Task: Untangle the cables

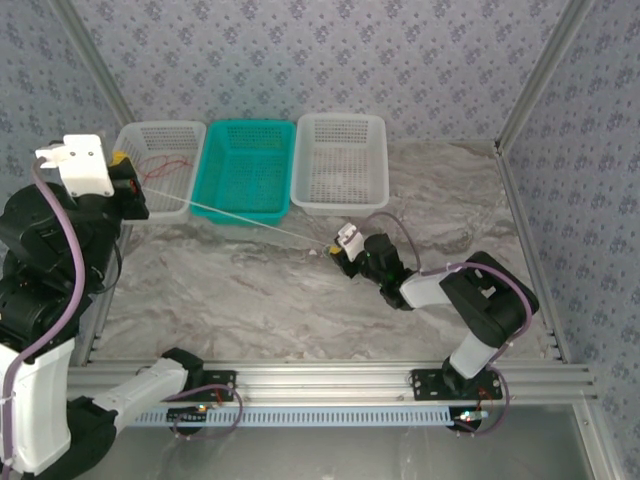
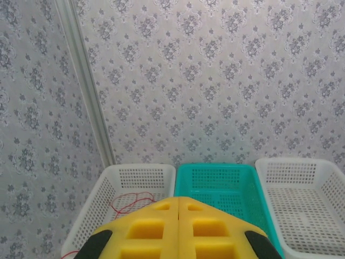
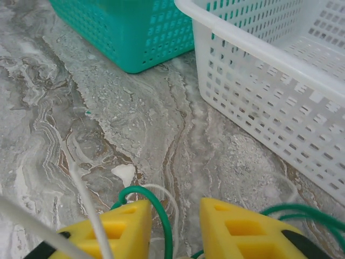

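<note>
Now | left gripper (image 2: 179, 202) clenched | right gripper (image 3: 175, 216) parted around thin, looped green cable (image 3: 141, 188)

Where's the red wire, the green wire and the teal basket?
red wire (image 2: 135, 206), left wrist view, middle of its loop
green wire (image 3: 166, 226), right wrist view, right side of its loop
teal basket (image 1: 250, 123), top external view, far rim

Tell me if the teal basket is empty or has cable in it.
Empty: the teal basket shows a bare mesh floor in the top view, with nothing lying inside.
</note>
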You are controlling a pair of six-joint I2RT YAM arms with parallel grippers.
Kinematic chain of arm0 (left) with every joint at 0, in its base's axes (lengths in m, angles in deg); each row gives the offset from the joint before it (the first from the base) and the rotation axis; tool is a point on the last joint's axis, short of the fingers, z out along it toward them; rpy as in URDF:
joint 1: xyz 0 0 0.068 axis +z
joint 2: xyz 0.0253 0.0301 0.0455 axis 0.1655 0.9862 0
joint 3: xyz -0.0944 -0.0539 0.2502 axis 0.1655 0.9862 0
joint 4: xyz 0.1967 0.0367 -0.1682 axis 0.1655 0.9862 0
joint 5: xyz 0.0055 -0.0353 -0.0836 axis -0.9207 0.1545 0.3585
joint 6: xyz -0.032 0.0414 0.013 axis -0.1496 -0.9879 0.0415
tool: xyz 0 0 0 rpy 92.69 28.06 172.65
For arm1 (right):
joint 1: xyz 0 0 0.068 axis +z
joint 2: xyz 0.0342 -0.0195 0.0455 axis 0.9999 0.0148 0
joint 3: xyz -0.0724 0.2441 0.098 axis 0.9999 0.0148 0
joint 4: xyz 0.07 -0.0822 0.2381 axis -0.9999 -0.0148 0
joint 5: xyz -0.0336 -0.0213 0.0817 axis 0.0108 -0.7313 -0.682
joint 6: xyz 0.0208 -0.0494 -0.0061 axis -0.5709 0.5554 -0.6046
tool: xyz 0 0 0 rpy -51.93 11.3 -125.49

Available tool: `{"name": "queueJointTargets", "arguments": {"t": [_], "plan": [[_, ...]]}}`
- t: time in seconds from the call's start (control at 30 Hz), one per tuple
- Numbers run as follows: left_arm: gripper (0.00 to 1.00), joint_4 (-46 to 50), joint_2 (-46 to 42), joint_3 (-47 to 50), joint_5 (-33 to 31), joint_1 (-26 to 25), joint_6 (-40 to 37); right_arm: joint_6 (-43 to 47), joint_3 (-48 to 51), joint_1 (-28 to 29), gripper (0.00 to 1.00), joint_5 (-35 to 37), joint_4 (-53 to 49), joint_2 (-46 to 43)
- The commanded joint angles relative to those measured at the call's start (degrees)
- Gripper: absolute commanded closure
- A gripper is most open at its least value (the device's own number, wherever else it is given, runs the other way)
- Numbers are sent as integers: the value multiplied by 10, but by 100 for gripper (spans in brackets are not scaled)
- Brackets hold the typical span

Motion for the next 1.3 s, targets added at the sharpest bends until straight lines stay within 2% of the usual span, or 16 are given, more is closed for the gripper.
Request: {"name": "queueJointTargets", "arguments": {"t": [0.0, 0.03, 0.07, 0.13, 0.2, 0.23, 0.3, 0.47, 0.6, 0.7, 0.83, 1.0, 1.07, 1.17, 1.2, 1.27], "plan": [[100, -59, -18, 0, -20, 5, 17, -18, 2, -8, 78, 22, -72, 10], [100, -63, -17, 25, 4, 5, 32, -27, -1, -6, 76, 12, -74, 9], [100, -63, -12, 46, 31, 5, 49, -33, 0, -2, 68, -9, -76, 6], [100, -59, 9, 71, 75, 6, 80, -44, -3, 8, 40, -35, -98, -10], [100, -62, 32, 88, 108, 6, 98, -46, 1, 29, 6, -23, -117, -37], [100, -67, 43, 94, 119, 7, 103, -39, 14, 42, 0, -14, -113, -57], [100, -74, 62, 94, 142, 10, 105, -28, 35, 59, 0, -15, -109, -102], [100, -81, 96, 82, 191, 19, 115, -20, 31, 78, 0, -76, -165, -216], [100, -86, 103, 79, 207, 22, 123, -11, -2, 84, 0, -63, -170, -239], [100, -87, 102, 78, 214, 24, 127, -5, -38, 83, 0, -53, -145, -215], [100, -83, 96, 71, 222, 27, 137, 1, -108, 83, 0, -71, -127, -134], [100, -62, 83, 44, 216, 32, 132, -15, -167, 84, 5, -137, -106, -34], [100, -52, 77, 29, 203, 33, 124, -7, -204, 91, 10, -149, -147, 5], [100, -42, 65, 21, 185, 35, 115, -17, -202, 90, 25, -147, -110, 40], [100, -37, 60, 20, 177, 35, 112, -20, -203, 88, 36, -137, -105, 47], [100, -23, 48, 23, 154, 35, 109, -19, -212, 86, 63, -104, -128, 51]]}}
